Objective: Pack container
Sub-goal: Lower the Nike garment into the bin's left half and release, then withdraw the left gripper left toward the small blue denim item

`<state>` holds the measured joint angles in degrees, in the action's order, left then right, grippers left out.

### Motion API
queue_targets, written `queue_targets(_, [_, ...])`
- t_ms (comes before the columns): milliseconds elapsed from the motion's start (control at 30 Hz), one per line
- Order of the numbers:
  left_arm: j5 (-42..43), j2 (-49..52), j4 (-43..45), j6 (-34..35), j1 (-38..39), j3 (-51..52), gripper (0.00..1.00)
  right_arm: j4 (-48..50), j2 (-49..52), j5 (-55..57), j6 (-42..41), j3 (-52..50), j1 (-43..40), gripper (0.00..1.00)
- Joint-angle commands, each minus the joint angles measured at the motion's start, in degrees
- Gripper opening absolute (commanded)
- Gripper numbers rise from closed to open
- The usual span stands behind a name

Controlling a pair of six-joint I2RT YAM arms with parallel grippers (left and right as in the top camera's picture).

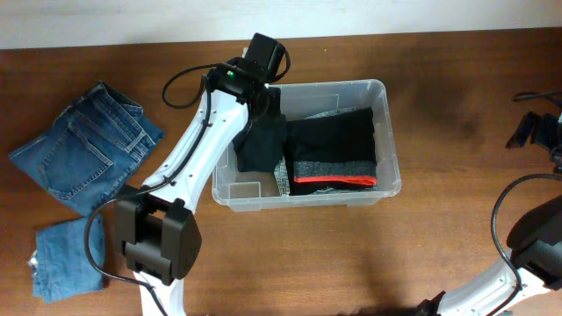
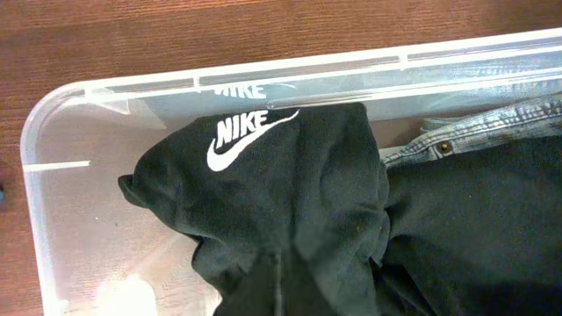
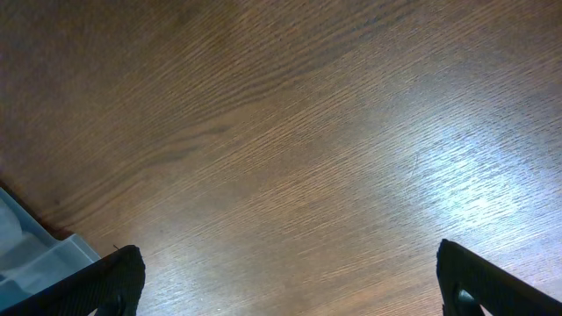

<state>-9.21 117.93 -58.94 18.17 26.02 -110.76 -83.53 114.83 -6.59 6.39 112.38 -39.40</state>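
Observation:
The clear plastic container (image 1: 387,114) stands at the table's middle. It holds a folded black garment with a grey and red band (image 1: 334,147), with denim (image 2: 492,125) beneath it. My left gripper (image 1: 256,104) is over the container's left part, shut on a black Nike garment (image 1: 261,142) that hangs into the bin. In the left wrist view this garment (image 2: 290,193) covers the jaws, and the container's rim (image 2: 263,70) runs behind it. My right gripper (image 3: 285,283) is wide open and empty over bare wood at the far right (image 1: 529,132).
Blue jeans (image 1: 83,145) lie folded at the table's left. A smaller folded denim piece (image 1: 66,259) lies at the front left. A corner of the container (image 3: 26,254) shows at the lower left of the right wrist view.

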Motion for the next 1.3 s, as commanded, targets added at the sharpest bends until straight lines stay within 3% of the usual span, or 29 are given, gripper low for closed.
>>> queue_targets(0, [-0.7, -0.6, -0.1, 0.2, 0.0, 0.2, 0.01, 0.0, -0.3, -0.3, 0.0, 0.0, 0.0, 0.98])
queue_targets(367, [-0.7, 1.7, 6.7, 0.2, -0.1, 7.7, 0.01, 0.0, -0.3, -0.3, 0.0, 0.0, 0.0, 0.98])
queue_targets(700, [-1.2, 13.4, 11.0, 0.2, -0.9, 7.7, 0.00, 0.0, -0.3, -0.3, 0.0, 0.0, 0.0, 0.98])
queue_targets(867, [-1.1, 13.9, 10.9, 0.2, -1.4, 7.6, 0.01, 0.0, -0.3, -0.3, 0.0, 0.0, 0.0, 0.98])
queue_targets(1067, [-1.4, 9.2, 6.1, 0.2, -1.4, 3.6, 0.01, 0.0, -0.3, -0.3, 0.0, 0.0, 0.0, 0.98])
queue_targets(1267, [-2.9, -4.5, -1.2, 0.2, -1.7, 1.1, 0.01, 0.0, -0.3, -0.3, 0.0, 0.0, 0.0, 0.99])
